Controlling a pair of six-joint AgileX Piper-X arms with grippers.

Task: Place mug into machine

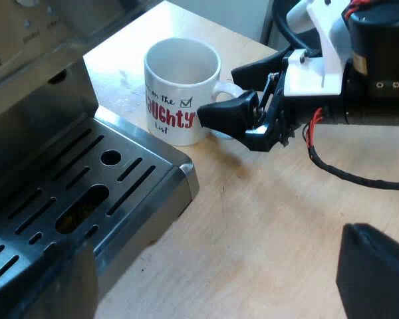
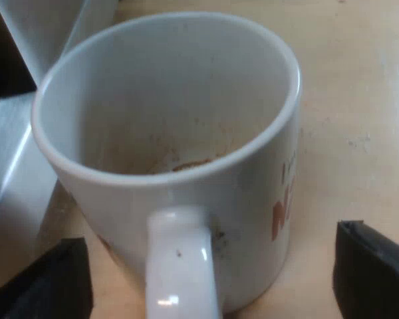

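Right fingers (image 2: 376, 279), apart, flank the handle (image 2: 181, 266) of the mug (image 2: 166, 100), which holds only brown residue; left fingers (image 1: 379, 272) apart too.

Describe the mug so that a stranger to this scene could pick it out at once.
Find the steel espresso machine and its slotted drip tray. Off the tray's corner, on the wooden table, stands the mug. It is white with red and black lettering, its handle between the fingers of the right claw.
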